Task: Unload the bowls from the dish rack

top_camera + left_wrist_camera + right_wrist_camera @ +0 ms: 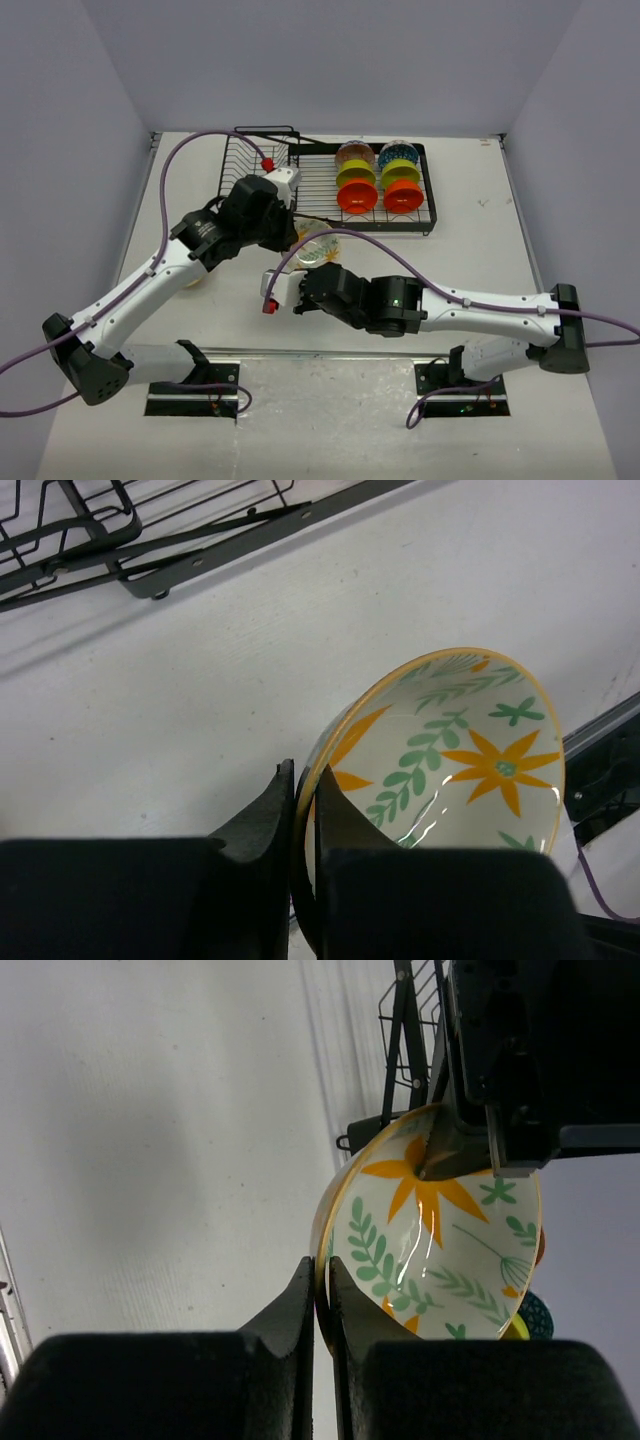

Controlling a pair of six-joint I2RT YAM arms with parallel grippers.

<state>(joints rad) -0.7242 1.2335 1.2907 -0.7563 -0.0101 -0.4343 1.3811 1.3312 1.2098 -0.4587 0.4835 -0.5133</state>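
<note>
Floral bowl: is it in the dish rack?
No, the floral bowl is outside the dish rack, pinched by left gripper and right gripper.

"Could you see the whole flower bowl [320, 247] from above?"

"No. The left arm [150, 275] and the right arm [480, 305] hid part of it."

"And the dish rack [90, 532] in the left wrist view?"

"The top edge cut it off. Something pale [196, 277] peeked out from under the left arm. I couldn't tell what it was."

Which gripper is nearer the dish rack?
Left. The left gripper grips the flowered bowl just in front of the dish rack; the right gripper grips its opposite rim, farther from the rack.
</note>
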